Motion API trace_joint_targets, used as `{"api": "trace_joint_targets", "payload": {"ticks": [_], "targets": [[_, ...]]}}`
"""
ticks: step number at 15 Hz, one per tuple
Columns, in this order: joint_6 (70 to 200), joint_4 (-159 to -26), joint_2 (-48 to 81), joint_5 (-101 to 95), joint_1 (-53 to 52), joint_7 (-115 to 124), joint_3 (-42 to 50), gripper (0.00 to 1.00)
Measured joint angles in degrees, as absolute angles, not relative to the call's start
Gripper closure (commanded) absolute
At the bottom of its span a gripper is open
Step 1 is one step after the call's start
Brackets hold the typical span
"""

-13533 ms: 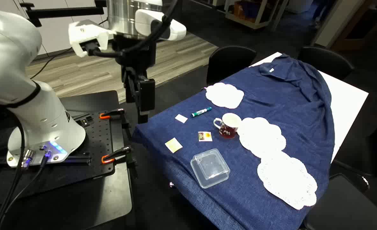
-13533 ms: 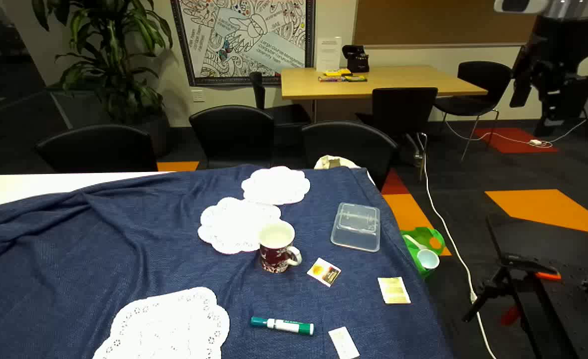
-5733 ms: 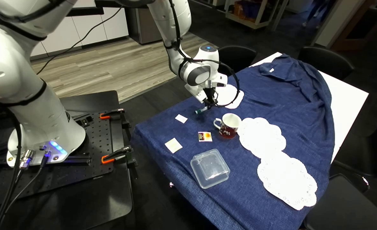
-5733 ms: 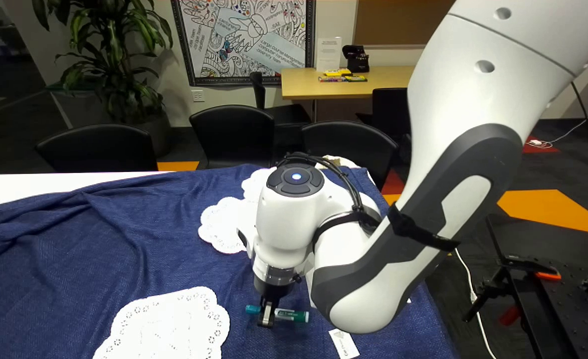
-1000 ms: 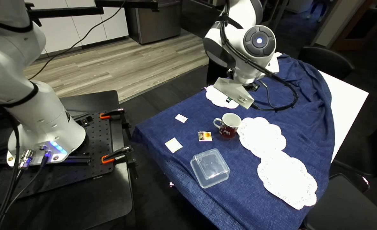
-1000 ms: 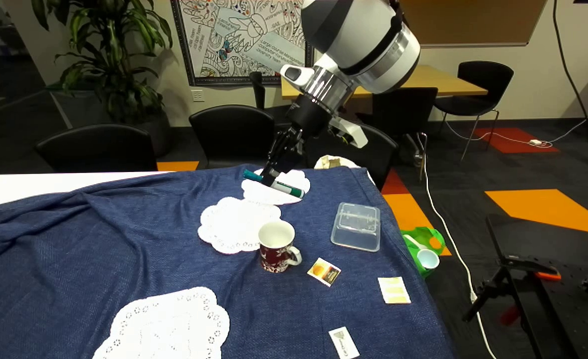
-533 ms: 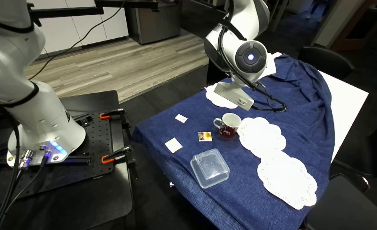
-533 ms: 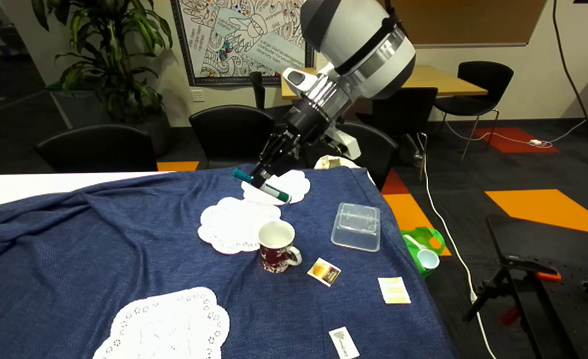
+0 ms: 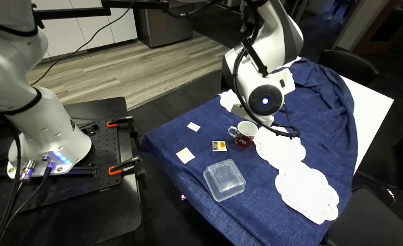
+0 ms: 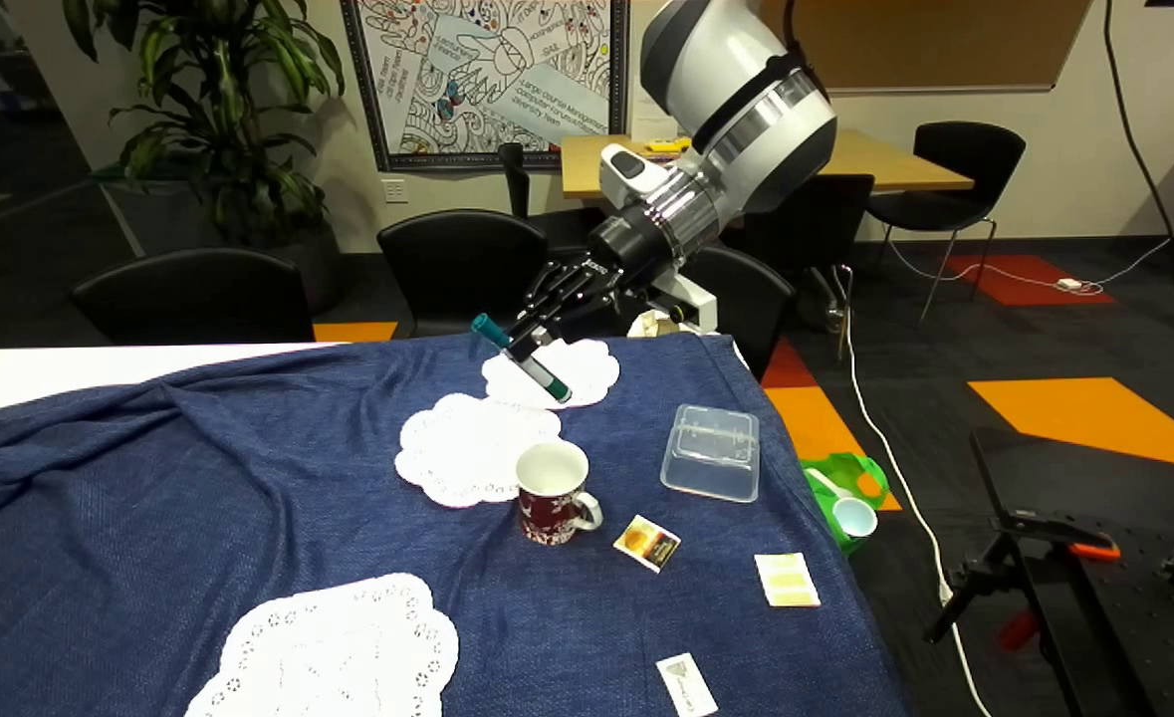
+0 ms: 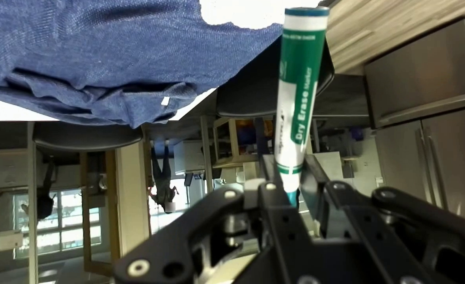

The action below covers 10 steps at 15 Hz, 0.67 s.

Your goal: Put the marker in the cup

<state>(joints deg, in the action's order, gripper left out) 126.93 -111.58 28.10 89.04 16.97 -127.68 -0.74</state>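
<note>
Murky light behind the hand (image 10: pixel 524 344) in an exterior view: floor (image 10: pixel 915 358) and chairs (image 10: pixel 462 269) sink almost to black! Below the hand the doilies (image 10: pixel 467 453) burn out, lace largely lost, and well off to the side the surface (image 10: pixel 49 373) bleaches flat at its bare end. Just above the hand, a hard glint off the metal collar (image 10: pixel 681 204)! Over to the wrist view: windows (image 11: pixel 73 237) glare far beyond the hand, its nearest parts look blurred, yet the marker (image 11: pixel 300 100) shows legible lettering.

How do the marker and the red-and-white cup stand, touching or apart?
Apart. In an exterior view, blue cloth shows between the lower end of the marker and the cup.
</note>
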Motion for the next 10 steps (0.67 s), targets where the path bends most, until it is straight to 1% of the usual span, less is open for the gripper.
{"api": "trace_joint_targets", "payload": {"ticks": [4,10], "targets": [[122.46,-111.6,30.07,91.26,16.44,-131.0,2.44,0.95],[121.8,-111.38,33.18,98.39,15.82,-136.19,4.51,0.95]]}}
